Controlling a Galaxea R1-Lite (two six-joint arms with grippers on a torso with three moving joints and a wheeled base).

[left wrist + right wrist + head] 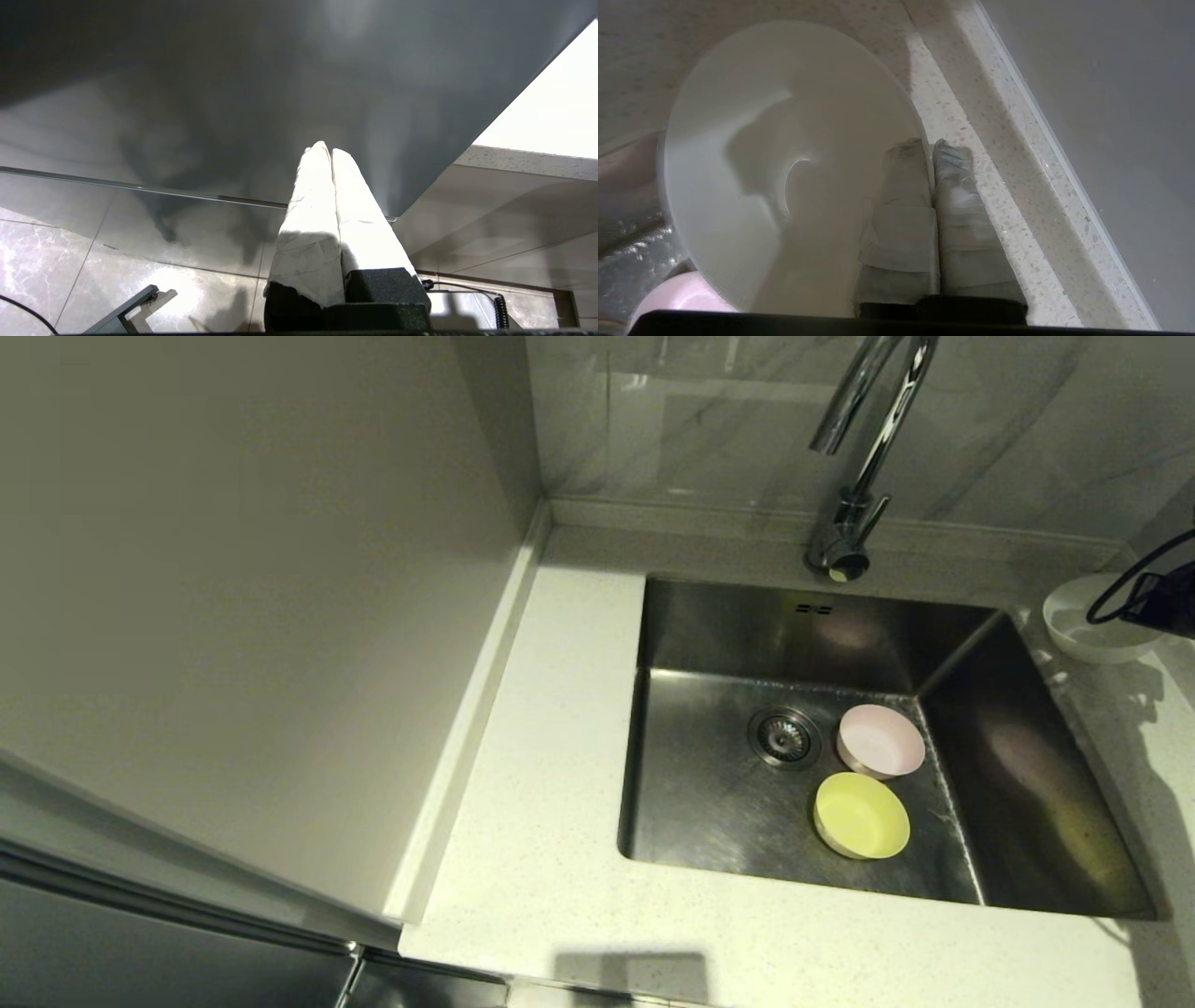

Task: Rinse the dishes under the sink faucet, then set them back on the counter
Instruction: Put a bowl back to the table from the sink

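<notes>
One white bowl (784,154), rim pinched by the right gripper (931,149), tilts above the counter's (560,859) far right corner; left gripper (327,151) pressed together.

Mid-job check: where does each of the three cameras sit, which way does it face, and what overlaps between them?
Head: high, facing down at the steel sink, chrome faucet, pink bowl and yellow bowl; the right arm's edge shows.
Left wrist: low beside a grey cabinet, facing floor tiles; left gripper shut.
Right wrist: over the speckled counter; right gripper pinches the white bowl.
Shared: white bowl.
</notes>
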